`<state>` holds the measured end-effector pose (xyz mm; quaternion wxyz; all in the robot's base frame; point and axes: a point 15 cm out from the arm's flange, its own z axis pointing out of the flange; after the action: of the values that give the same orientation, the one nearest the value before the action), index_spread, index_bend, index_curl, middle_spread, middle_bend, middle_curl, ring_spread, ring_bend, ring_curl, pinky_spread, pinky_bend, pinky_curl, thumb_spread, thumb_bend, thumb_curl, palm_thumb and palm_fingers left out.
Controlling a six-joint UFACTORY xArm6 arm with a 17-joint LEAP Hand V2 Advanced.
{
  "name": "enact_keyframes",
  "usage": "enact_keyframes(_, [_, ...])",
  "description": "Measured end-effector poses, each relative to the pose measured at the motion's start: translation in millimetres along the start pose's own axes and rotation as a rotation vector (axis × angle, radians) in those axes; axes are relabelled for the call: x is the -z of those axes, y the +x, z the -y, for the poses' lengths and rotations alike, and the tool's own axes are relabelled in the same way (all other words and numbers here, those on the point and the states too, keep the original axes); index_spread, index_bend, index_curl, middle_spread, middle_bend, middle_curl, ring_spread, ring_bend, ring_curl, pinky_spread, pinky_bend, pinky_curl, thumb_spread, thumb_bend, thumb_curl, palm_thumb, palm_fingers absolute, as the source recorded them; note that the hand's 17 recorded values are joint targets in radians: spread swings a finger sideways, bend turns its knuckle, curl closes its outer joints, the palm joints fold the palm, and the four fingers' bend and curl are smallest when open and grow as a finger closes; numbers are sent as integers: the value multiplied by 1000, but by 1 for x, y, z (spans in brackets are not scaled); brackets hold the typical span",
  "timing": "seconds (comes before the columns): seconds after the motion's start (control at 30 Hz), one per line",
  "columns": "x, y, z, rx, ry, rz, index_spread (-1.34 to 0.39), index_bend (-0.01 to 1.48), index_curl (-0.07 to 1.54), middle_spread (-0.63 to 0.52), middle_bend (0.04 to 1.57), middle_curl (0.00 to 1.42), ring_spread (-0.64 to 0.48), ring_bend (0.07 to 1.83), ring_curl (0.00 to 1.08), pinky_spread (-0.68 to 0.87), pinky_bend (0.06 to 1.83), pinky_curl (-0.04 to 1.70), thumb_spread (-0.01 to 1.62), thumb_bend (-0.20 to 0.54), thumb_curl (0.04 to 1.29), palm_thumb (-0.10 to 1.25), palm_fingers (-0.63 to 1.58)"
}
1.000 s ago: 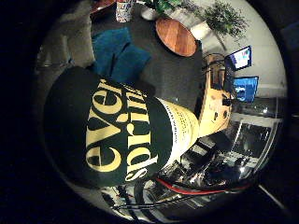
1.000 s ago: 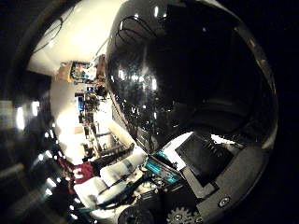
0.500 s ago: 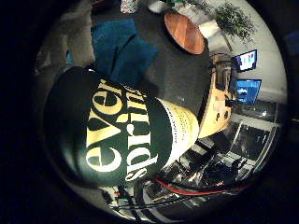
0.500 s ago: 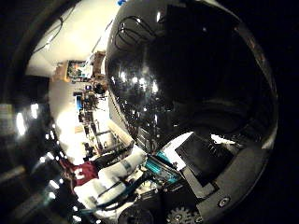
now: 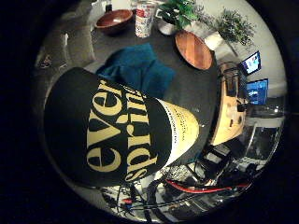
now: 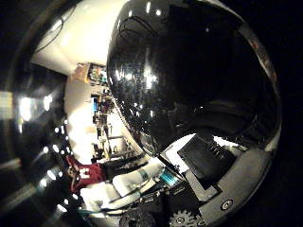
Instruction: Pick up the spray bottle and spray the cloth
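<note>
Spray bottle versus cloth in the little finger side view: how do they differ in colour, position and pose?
The spray bottle is dark with a pale yellow band and fills much of the view, close to the palm; the cloth is teal and farther off. The spray bottle is off the table, while the cloth lies rumpled on it. The spray bottle is rigid and smooth; the cloth is soft and folded.

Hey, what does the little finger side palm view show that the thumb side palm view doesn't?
Only the little finger side view shows the dark table with the teal cloth, a brown bowl, a can, a round wooden board and potted plants. Both views show parts of the hand. Both share the dark spray bottle, which fills much of each view, close to the palm.
</note>
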<state>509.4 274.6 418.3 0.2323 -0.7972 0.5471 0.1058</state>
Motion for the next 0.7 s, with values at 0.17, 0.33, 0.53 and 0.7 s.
enact_keyframes(0.17, [8,-48,19,70,90,149,-303,1137,1090,-339,1179,1253,-315,1386,1009,-132,1196,1531,797,-18,837,999,852])
enact_keyframes(0.33, [18,-85,33,144,170,273,-303,1124,1088,-340,1175,1250,-314,1385,1009,-132,1194,1522,803,-18,830,1008,860])
enact_keyframes(0.53, [21,-121,43,196,226,466,-303,1117,1084,-327,1177,1243,-306,1374,1009,-132,1185,1515,806,-17,828,1017,874])
enact_keyframes(0.7, [17,-133,54,236,277,595,-302,1116,1082,-320,1178,1238,-304,1368,1011,-132,1178,1513,800,-17,830,1023,883])
